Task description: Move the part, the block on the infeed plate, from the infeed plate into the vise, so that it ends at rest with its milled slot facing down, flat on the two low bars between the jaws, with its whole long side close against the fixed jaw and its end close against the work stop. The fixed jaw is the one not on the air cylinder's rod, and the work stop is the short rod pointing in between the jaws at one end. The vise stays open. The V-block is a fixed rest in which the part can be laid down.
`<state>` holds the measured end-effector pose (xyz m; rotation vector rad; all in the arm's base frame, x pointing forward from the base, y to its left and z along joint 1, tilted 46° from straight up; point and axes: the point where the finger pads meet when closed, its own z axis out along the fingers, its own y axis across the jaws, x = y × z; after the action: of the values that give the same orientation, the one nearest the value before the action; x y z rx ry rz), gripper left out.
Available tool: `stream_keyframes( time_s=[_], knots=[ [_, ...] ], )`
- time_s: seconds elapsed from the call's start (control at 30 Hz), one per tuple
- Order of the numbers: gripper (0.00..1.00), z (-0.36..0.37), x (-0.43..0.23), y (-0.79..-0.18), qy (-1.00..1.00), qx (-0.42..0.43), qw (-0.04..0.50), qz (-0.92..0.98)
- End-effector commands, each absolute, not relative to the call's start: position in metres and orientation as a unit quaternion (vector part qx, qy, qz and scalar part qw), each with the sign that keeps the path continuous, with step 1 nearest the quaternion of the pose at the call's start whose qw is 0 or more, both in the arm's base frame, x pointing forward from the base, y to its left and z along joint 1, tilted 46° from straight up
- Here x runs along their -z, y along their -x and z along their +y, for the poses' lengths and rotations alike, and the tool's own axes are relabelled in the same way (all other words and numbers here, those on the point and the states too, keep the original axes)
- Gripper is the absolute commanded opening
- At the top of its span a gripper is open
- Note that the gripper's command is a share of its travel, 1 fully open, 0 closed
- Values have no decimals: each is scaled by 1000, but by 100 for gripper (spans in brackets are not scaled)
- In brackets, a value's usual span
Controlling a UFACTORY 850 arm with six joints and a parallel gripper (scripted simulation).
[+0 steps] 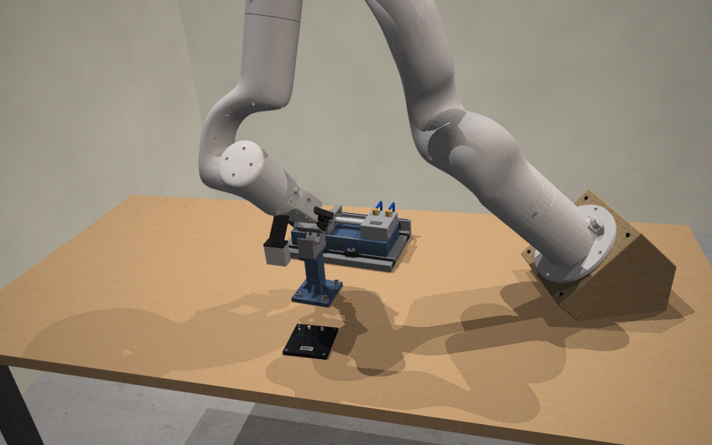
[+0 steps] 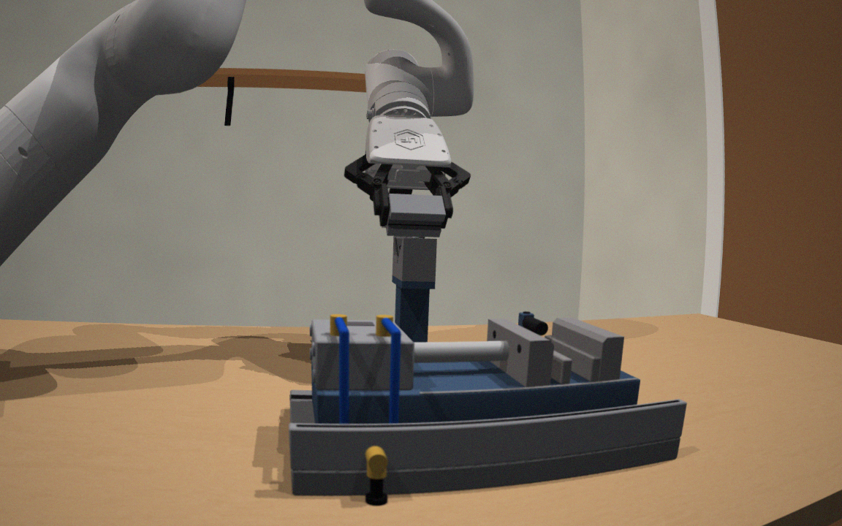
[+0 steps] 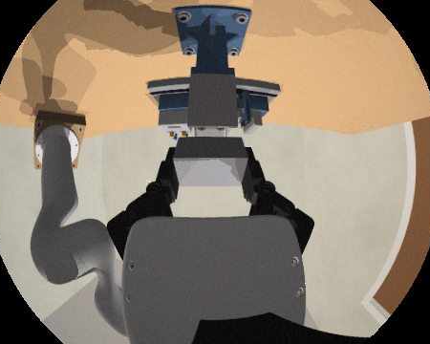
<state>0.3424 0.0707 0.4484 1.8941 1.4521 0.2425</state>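
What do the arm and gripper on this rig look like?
The arm has smooth, rounded off-white links on a round white flange. The gripper has a white housing with a hexagon logo, black linkages and black fingers. No cables or sleeves show.

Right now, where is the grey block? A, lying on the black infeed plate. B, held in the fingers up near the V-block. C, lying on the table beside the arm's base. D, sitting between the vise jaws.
B: the block is clamped between the fingers in the air by the V-block, while the infeed plate and the vise both lack it.
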Motion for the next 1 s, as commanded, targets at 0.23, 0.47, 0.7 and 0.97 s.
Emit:
stream_keyframes(
  time_s=[0.23, 0.47, 0.7, 0.97],
  knots=[
    [0, 71, -449, -342, -736, -95, 363, 564],
    [0, 71, -449, -342, -735, -99, 360, 566],
    [0, 70, -449, -342, -734, -107, 353, 570],
    [0, 70, -449, -342, -730, -133, 333, 582]
  ],
)
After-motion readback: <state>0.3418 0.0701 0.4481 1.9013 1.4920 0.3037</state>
